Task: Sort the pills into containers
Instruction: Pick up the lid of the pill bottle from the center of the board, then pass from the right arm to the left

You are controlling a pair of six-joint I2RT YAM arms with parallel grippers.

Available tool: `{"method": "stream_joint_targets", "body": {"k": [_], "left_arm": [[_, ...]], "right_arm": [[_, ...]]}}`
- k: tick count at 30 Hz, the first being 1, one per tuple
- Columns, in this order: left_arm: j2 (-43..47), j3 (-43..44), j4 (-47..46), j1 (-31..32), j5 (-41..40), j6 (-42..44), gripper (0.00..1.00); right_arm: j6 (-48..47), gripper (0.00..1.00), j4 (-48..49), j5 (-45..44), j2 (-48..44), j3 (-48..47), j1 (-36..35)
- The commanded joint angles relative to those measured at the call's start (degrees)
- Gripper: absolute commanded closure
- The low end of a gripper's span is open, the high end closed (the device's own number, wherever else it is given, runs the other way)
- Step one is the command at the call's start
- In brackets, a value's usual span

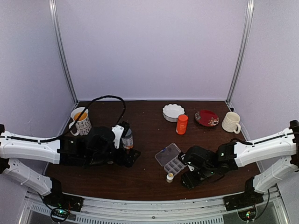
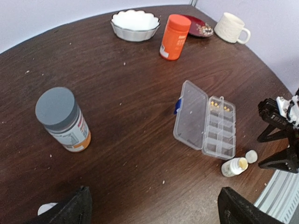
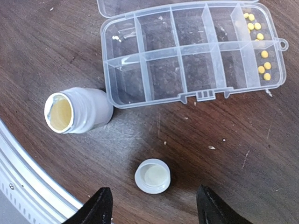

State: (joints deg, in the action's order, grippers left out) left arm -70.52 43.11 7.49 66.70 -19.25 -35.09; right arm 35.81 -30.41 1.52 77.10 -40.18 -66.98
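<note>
Several pills (image 3: 259,46), tiny, light, roll-prone; I'd grasp the white bottle (image 3: 88,111) mid-body instead. My left gripper: wide, empty; right gripper: part open, empty.

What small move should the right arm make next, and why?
Probably shift the right end effector toward the open white bottle and grip it: its cap is already off, and most cells of the pill box look empty, with pills only at one end.

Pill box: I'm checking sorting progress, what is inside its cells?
Small yellow pills lie in the two end cells of the pill box. The other cells look empty; pale specks in one may be glare. The lid is open, so nothing is covered.
</note>
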Motion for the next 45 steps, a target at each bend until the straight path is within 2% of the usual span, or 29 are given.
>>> {"method": "stream_joint_targets", "body": {"k": [1,4,13,15,19,25,30,36,39,43,45], "left_arm": [[1.5,2.9,8.1,-1.0,0.1,-1.7,0.02],[1.2,3.8,9.7,-1.7,0.9,-1.9,0.03],[1.2,3.7,10.2,-1.8,0.6,-1.3,0.02],[1.2,3.7,10.5,-1.8,0.6,-1.4,0.03],[1.2,3.5,10.6,-1.7,0.5,-1.5,0.02],[1.2,3.6,11.0,-1.8,0.5,-1.2,0.02],[1.4,3.7,11.0,-1.8,1.1,-0.7,0.03],[3.5,5.0,10.5,-1.7,4.1,3.1,0.03],[6.5,4.0,5.5,-1.7,7.6,8.1,0.06],[13.8,-0.7,-7.7,-1.7,11.9,16.1,0.06],[17.7,-3.8,-14.8,-1.7,14.6,23.4,0.06]], "right_arm": [[0.2,0.34,0.7,-0.3,3.1,-3.0,-1.0],[0.2,0.34,1.3,0.0,5.2,-3.8,-1.4],[-0.4,0.47,-1.7,-3.0,10.6,-6.7,-2.4],[-0.4,0.52,-1.9,-3.3,11.0,-6.7,-2.5],[0.0,0.55,-2.8,-4.3,11.3,-6.5,-2.5],[0.2,0.66,-2.7,-4.5,11.2,-5.7,-2.5],[-0.1,0.69,-3.6,-6.2,8.6,-6.4,-2.6],[-0.3,0.71,-5.4,-6.6,-1.7,-8.8,-2.5],[-0.6,0.72,-4.6,-5.4,-6.2,-11.4,-2.4],[-1.5,0.74,0.7,-2.6,-9.4,-16.7,-1.8],[-1.7,0.72,4.6,-2.1,-10.1,-19.1,-1.3]]}}
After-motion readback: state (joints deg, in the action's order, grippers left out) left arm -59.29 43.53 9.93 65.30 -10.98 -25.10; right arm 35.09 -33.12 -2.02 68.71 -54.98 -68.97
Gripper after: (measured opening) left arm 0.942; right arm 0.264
